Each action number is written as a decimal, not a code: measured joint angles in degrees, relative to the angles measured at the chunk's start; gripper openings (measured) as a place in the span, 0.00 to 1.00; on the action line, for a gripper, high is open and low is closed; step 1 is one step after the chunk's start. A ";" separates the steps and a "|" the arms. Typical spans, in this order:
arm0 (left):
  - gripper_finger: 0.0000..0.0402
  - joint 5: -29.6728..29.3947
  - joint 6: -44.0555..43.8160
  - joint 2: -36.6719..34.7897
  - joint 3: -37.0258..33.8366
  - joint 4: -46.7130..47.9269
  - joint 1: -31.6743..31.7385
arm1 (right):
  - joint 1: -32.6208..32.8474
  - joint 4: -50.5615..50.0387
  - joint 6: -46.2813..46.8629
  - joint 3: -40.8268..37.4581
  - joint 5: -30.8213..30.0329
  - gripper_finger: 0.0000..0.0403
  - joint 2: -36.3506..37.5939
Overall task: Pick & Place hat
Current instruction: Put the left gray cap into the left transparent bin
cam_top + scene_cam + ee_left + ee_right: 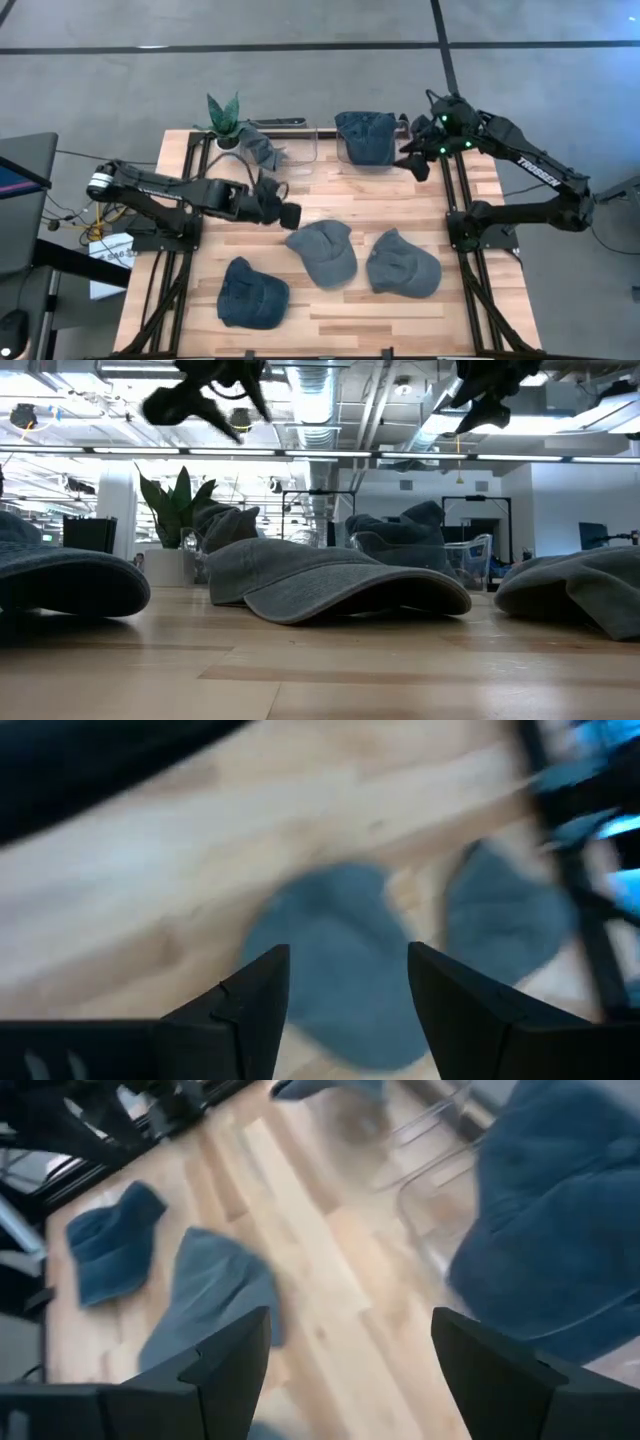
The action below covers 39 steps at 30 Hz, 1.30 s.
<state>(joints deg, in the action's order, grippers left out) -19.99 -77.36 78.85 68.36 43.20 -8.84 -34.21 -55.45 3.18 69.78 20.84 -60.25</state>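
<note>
Left gripper (283, 205): I hold it half open, empty, above the table.
Nearest hat (325, 250): middle cap lies just beyond its fingertips, toward the table's near edge.
Right gripper (417, 160): wide, empty, by the far hat (365, 136).

From my overhead feed, three hats lie along the near half of the table (330, 195): the left hat (251, 292) nearest the front edge; the middle hat (324, 250) behind and right of it; the right hat (403, 263) just beside that; a fourth hat (365, 136) sits at the far edge, a plant (225, 120) at the far-left corner.
</note>
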 joint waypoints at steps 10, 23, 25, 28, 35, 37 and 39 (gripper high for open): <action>0.48 4.77 -10.94 11.31 0.00 3.82 -3.59 | 11.48 -2.20 6.53 -0.02 -3.52 0.67 -0.04; 0.48 10.95 -10.65 22.40 -0.02 -3.93 -1.90 | 23.31 -2.59 11.58 -0.02 -10.36 0.67 -0.04; 0.48 11.42 -9.57 23.77 -0.02 -6.88 -1.19 | 24.75 -2.59 12.13 -0.02 -11.00 0.67 -0.04; 0.48 13.13 -7.36 26.55 -0.02 -11.35 -0.10 | 26.55 -2.55 13.24 -0.02 -11.24 0.67 -0.04; 0.40 16.18 -2.31 31.78 -0.02 -23.68 1.38 | 30.36 -2.57 15.29 -0.02 -15.71 0.67 -0.04; 0.30 16.30 -1.69 31.97 -0.02 -24.83 1.43 | 31.18 -2.64 15.92 -0.02 -16.58 0.67 -0.04; 0.15 14.51 -1.64 31.97 -0.02 -24.53 1.35 | 31.72 -2.82 15.96 -0.02 -16.72 0.67 -0.04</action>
<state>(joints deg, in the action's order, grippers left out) -5.48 -79.00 110.83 68.34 18.68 -7.49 -2.50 -58.27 19.14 69.76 4.12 -60.29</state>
